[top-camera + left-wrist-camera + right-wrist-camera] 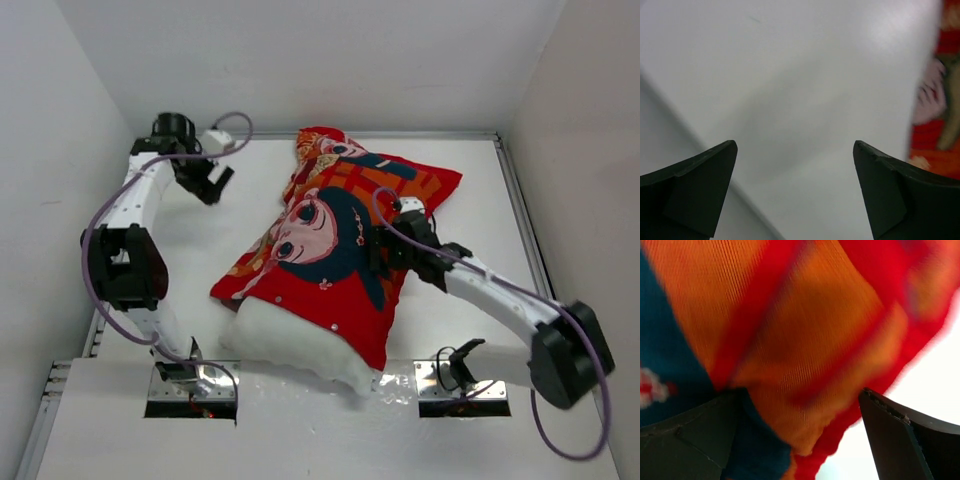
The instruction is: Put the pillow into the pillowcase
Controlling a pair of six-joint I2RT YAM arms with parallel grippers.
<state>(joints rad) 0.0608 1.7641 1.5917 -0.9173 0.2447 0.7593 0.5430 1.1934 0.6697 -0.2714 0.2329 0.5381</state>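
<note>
The red-orange pillowcase (340, 225) with its cartoon children lies slantwise in the middle of the table. The white pillow (300, 345) bulges out of its near end, and the rest is covered by the case. My right gripper (383, 252) is moving over the case's right edge. In the right wrist view my right gripper (797, 435) is open, with a fold of the pillowcase (805, 340) hanging between its wide-apart fingers (910, 440). My left gripper (214, 184) hovers open over bare table left of the case. In the left wrist view, only white table lies between the left gripper's (795, 190) fingertips; the pillowcase (937, 100) shows at the right.
White walls enclose the table on the left, back and right. A metal rail (522, 220) runs along the right side. Both arm bases stand on metal plates (190, 388) at the near edge, and purple cables (92, 250) loop off the arms.
</note>
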